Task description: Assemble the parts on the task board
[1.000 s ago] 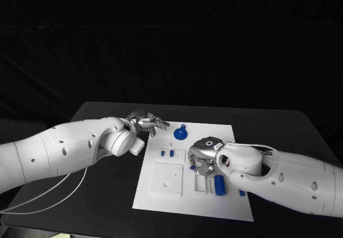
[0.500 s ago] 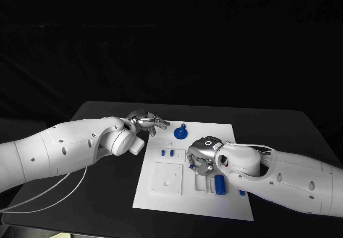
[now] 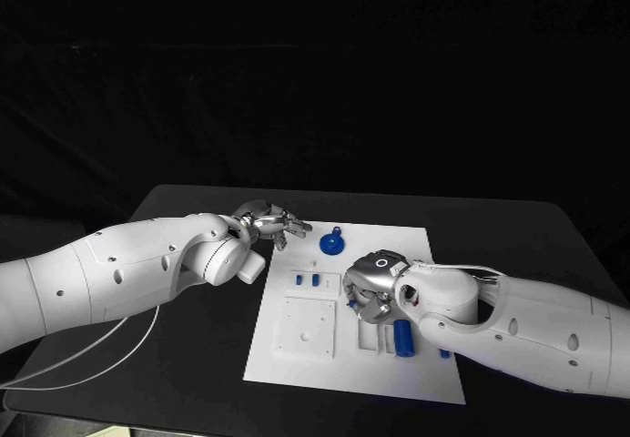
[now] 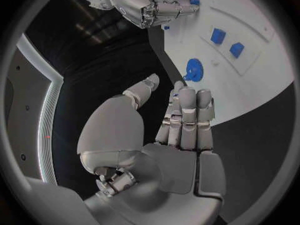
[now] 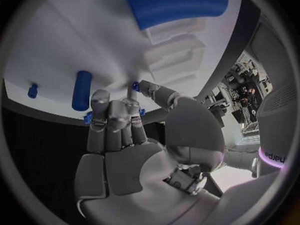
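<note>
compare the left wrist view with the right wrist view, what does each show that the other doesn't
Left wrist view alone: the round blue knob-shaped part and two small square blue parts on the white task board, plus the empty left hand beside the board. Right wrist view alone: a large blue cylinder and a smaller blue cylinder, with small blue pieces at the right hand's fingers. Both share the board and the right hand.
</note>
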`<state>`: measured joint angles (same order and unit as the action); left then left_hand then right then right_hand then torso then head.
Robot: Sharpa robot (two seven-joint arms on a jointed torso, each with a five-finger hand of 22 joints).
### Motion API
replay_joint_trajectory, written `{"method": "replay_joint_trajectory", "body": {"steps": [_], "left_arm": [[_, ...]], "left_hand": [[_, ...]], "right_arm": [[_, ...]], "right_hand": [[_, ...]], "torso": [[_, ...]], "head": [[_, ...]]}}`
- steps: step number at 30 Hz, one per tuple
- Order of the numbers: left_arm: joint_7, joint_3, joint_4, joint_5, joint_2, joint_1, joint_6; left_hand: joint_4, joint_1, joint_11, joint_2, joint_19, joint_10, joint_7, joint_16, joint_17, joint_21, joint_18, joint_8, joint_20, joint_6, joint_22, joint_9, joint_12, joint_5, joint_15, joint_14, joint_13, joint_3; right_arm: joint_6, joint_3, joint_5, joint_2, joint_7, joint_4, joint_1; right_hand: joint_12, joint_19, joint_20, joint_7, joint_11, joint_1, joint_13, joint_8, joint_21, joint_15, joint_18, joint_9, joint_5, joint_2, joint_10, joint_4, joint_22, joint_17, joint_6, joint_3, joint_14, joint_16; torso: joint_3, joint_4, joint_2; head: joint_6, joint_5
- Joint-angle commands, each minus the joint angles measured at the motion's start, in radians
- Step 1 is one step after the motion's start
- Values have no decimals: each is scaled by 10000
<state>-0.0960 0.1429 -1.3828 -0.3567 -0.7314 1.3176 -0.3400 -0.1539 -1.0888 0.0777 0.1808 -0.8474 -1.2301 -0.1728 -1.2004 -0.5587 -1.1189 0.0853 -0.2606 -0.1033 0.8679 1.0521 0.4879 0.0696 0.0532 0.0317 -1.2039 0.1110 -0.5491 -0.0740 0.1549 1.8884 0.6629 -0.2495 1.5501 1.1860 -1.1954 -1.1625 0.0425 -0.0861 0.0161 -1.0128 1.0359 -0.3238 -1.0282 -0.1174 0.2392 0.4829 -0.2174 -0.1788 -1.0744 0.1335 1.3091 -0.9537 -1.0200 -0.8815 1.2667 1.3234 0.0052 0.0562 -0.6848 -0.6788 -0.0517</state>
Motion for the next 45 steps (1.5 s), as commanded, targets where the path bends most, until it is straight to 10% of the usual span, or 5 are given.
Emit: {"method": "replay_joint_trajectory", "body": {"steps": [1, 13, 37, 45], "left_arm": [[85, -7, -38, -71, 6, 4, 131], [107, -6, -52, -83, -5, 4, 144], [290, -6, -134, -81, -88, -7, 438], [500, -7, -242, 239, -153, -26, 826]], "left_hand": [[-67, 14, 41, -72, -28, 28, 22, 44, -3, 41, 388, -47, -261, -84, -14, -10, 15, -7, 7, -57, -14, -12], [-71, 27, 40, -78, -34, 18, 13, 45, -4, 44, 389, -39, -260, -107, -17, -20, 21, -7, 8, -60, -15, -9], [-98, 95, 1, -114, -49, -112, 51, 50, -9, 53, 385, -110, -270, -30, -25, -23, 82, -8, 44, -68, 3, 6], [-126, 181, -59, -203, -52, -280, 148, 65, -12, 63, 371, -245, -300, 173, -28, -5, 150, -7, 102, -68, 35, 28]], "right_arm": [[724, 145, 319, 6, -165, -75, -153], [301, 148, 602, -21, -290, -41, -154], [-1271, 113, 494, 351, -960, 433, -155], [-1652, -535, 119, 631, -1244, 791, -151]], "right_hand": [[16, 14, -27, -89, -17, 187, 28, -76, -86, -6, 226, -104, -374, 217, -105, 217, 169, -40, -153, -23, 112, -75], [18, -243, 80, 27, 107, 641, 76, -205, -194, -124, 226, -3, -1925, 354, -469, 771, 116, -196, -413, 17, 248, -93], [14, -301, 104, 70, 149, 650, 101, -251, -192, -164, 226, 37, -1868, 260, -574, 780, 97, -229, -513, -1, 272, -117], [48, -324, 114, 80, 160, 621, 110, -245, -173, -178, 226, 46, -1758, 174, -604, 694, 79, -246, -525, -102, 284, -146]], "torso": [[0, 0, -1], [-2, 4, -1], [2, 4, -2], [-11, -17, 1]], "head": [[-1, 9], [-27, 26], [59, 51], [189, 114]]}}
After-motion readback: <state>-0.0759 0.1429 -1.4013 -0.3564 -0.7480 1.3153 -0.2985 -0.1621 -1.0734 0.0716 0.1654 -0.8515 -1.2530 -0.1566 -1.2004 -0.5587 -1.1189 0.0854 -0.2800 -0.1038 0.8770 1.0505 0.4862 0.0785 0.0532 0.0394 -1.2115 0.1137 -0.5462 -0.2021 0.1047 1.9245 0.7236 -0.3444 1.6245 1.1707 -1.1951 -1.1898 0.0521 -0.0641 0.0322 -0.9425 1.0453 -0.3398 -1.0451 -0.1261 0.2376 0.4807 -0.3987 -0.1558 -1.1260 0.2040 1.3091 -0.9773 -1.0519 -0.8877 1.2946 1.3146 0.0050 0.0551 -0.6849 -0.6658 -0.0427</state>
